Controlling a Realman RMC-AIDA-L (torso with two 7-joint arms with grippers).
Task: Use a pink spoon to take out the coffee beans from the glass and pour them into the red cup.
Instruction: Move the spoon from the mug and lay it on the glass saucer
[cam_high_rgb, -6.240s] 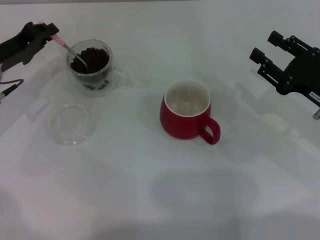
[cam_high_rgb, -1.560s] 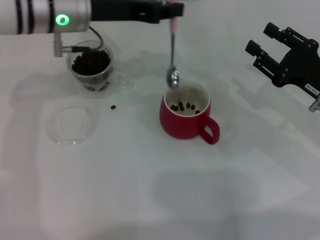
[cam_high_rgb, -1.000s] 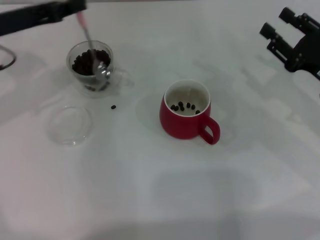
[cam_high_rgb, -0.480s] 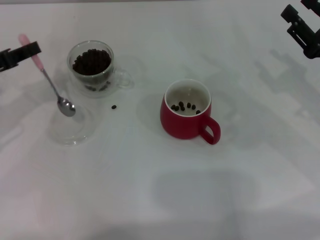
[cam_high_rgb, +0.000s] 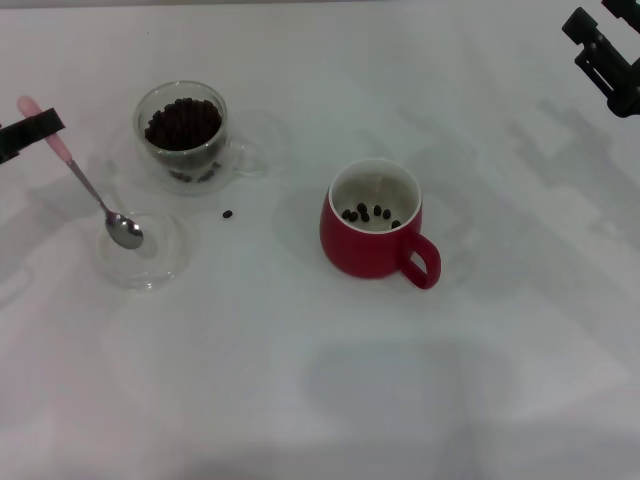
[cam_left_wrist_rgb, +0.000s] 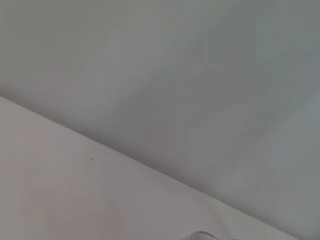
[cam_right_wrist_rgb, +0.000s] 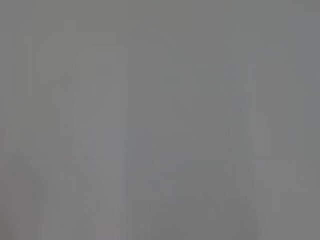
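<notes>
Head view, table taken as a clock face with 12 o'clock away from the robot.

Left gripper (cam_high_rgb: 30, 132): at the 9 to 10 o'clock edge, only its black tip in view. It is clamped on the pink handle of the spoon (cam_high_rgb: 82, 178). The spoon hangs slanted from that grip, handle up toward 10 o'clock, metal bowl down toward 4 o'clock. The bowl sits over the clear saucer (cam_high_rgb: 150, 268), at its 10 o'clock part; whether it touches the saucer cannot be told. The spoon bowl looks bare of beans.

Glass (cam_high_rgb: 183, 132): upright at about 10 o'clock on the table, near the spoon and at 1 o'clock from the saucer. It holds a dark heap of coffee beans (cam_high_rgb: 184, 122) close to its rim.

Red cup (cam_high_rgb: 375, 230): upright near the table centre, well apart from the glass, loop handle pointing to about 4 o'clock. A few beans lie on its white inner bottom.

One stray bean (cam_high_rgb: 228, 214) lies on the table between the glass and the red cup, nearer the glass.

Right gripper (cam_high_rgb: 606, 50): at the 1 to 2 o'clock corner, partly cut by the edge, well apart from every object and holding nothing; its finger spacing cannot be told.

The wrist views show only pale blank surfaces, but for a bit of clear glass rim at the bottom edge of the left one.
</notes>
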